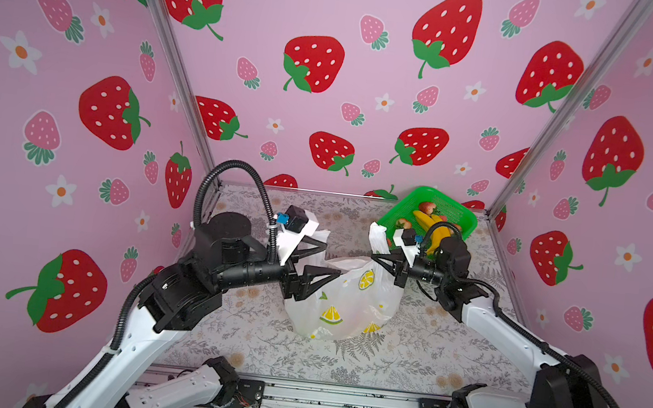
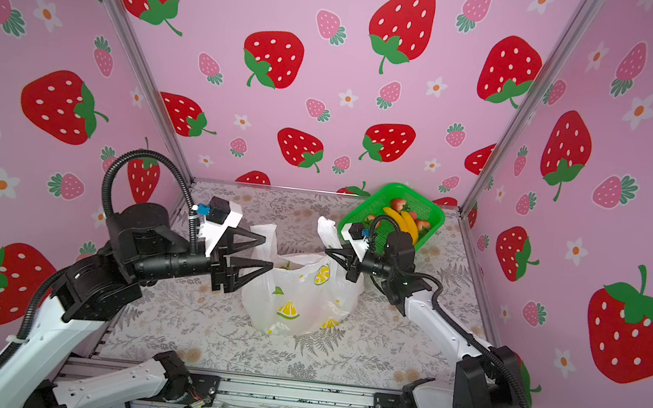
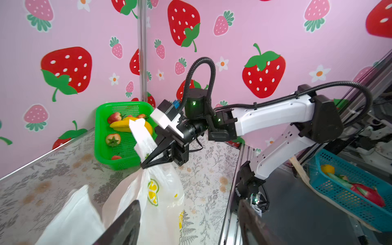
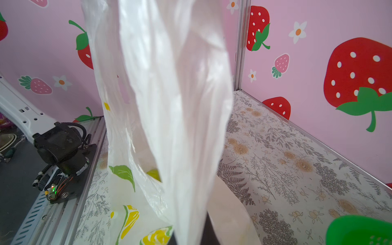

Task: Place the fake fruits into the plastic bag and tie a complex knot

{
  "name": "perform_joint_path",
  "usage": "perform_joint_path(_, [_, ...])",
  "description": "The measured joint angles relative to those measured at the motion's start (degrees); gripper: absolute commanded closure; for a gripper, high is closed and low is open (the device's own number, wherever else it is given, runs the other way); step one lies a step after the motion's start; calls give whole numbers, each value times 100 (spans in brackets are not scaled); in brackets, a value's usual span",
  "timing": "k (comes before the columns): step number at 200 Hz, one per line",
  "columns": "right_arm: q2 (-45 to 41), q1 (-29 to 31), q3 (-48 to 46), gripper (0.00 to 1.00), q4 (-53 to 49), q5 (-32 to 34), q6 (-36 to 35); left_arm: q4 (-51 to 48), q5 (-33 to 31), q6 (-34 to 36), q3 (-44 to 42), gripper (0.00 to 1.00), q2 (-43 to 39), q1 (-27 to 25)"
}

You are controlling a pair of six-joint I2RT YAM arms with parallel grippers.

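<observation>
The plastic bag [image 1: 347, 299] [image 2: 298, 294] stands in the middle of the table, white with lemon prints and its mouth gaping. My right gripper [image 1: 373, 255] [image 2: 327, 250] [image 3: 145, 166] is shut on the bag's right handle [image 1: 377, 236] [image 4: 169, 84], which sticks up behind the jaws. My left gripper [image 1: 331, 260] [image 2: 269, 253] [image 3: 188, 202] is open well above the bag's left rim. The left handle [image 2: 267, 229] [image 3: 74, 212] hangs loose below its fingers. A yellow-green fruit [image 4: 153, 175] shows inside the bag. More fake fruits, bananas [image 1: 425, 220] [image 3: 123, 126] and strawberries, lie in a green basket. No knot shows.
The green mesh basket [image 1: 461, 220] [image 2: 432, 213] [image 3: 101, 131] sits at the back right corner, just behind my right wrist. Pink strawberry walls close three sides. A blue basket [image 3: 339, 191] with other fruit lies off the table beyond the front rail [image 1: 336, 398].
</observation>
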Motion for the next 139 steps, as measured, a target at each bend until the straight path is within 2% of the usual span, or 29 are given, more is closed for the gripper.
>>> perform_joint_path(30, [0,-4,0,98,0,9,33,-76,94,398,-612,21,-387,756])
perform_joint_path(64, [-2,-4,0,97,2,7,63,44,365,599,-1239,20,-293,1641])
perform_joint_path(108, [-4,-15,0,97,2,2,63,387,1012,1056,-1655,22,302,1985])
perform_joint_path(139, [-31,-26,-2,97,-7,-13,59,850,1781,1342,-1705,25,813,2334])
